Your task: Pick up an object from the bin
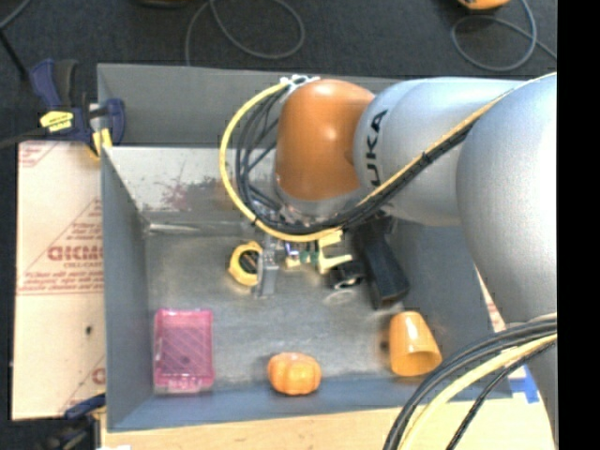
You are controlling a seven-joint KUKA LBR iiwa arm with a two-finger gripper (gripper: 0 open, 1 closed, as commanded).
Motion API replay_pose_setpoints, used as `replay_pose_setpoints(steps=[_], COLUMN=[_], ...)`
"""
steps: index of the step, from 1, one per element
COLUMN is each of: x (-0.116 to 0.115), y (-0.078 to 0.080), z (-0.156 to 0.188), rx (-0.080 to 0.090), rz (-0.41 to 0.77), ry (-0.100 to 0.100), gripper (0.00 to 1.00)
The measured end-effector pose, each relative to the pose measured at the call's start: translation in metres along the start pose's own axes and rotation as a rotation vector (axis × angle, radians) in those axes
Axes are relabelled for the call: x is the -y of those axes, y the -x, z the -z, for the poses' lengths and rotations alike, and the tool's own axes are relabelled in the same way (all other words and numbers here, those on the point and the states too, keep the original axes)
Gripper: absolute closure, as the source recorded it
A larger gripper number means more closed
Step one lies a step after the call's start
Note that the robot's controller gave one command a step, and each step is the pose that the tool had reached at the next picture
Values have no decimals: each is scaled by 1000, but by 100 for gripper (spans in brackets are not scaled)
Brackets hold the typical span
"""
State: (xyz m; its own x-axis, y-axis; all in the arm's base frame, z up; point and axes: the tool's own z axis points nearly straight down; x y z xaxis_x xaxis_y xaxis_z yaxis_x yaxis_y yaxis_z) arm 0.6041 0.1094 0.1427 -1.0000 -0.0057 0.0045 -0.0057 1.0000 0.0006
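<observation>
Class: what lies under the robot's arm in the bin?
A yellow ring and a black block show at the lower edge of the arm. The floor further under it is covered; anything there is hidden.

You have a flat pink rectangular case (pixel 183 348) lying low on the left. A small orange pumpkin-shaped thing (pixel 293 373) sits to its right (well apart from it), and further right is an orange cup-like piece (pixel 411 343), wider at its lower end.

One cam above bin (pixel 127 279), angled; arm (pixel 450 157) enters frame-right.
</observation>
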Motion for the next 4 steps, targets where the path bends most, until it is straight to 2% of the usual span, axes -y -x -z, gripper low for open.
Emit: replay_pose_setpoints(steps=[1, 2, 3, 4], x=[0, 24, 29, 25], y=[2, 12, 24, 24], z=[5, -51, -69, -69], rx=[8, 9, 19, 20], rz=[-2, -86, -49, -58], ry=[1, 2, 1, 3], gripper=[0, 0, 0, 0])
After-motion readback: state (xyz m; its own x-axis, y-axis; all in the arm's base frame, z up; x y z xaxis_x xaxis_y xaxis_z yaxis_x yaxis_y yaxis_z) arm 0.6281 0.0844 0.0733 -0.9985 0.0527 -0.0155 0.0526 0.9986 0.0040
